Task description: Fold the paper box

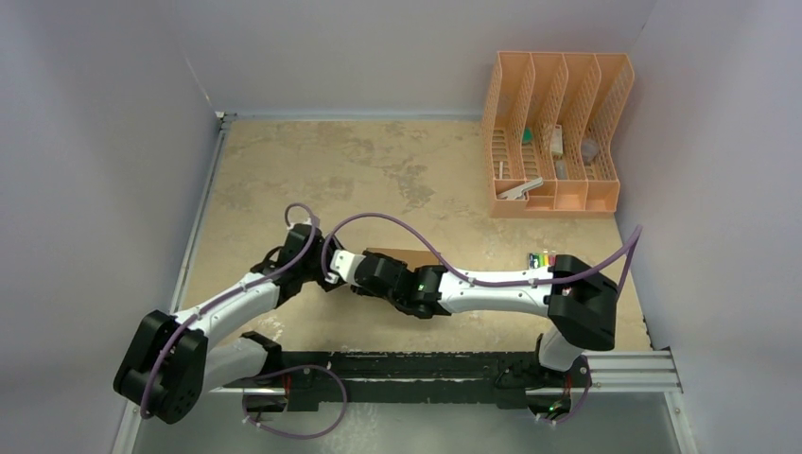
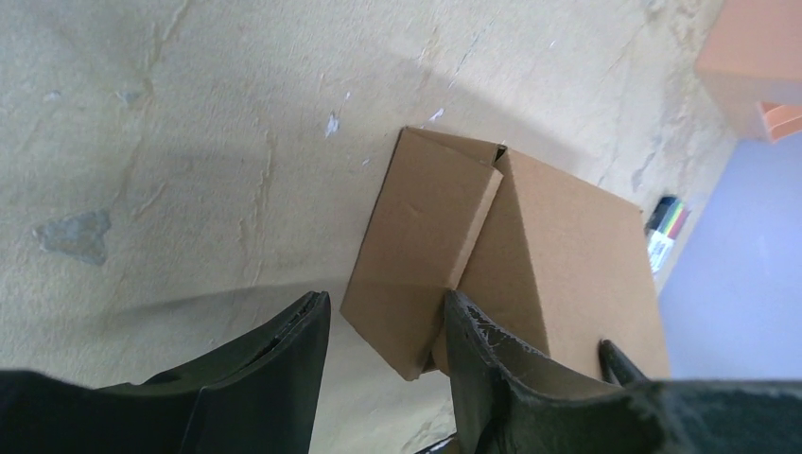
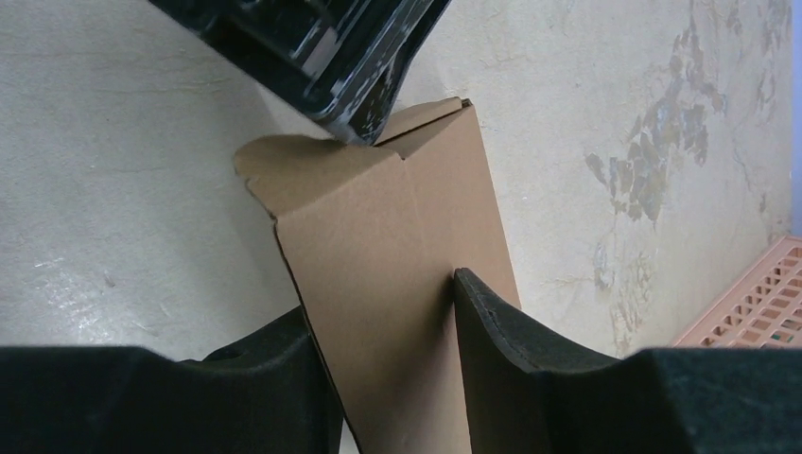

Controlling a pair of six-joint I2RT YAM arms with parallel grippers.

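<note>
box body formed, end flap untucked | left claw half-open astride it | right claw grips box

The paper box is held above the bench. One end flap of it sits between the jaws of the left pincer, and its body sits between the jaws of the right pincer. The marker pack lies well to the right of both pincers. The file rack stands far behind them, to the right.
</note>
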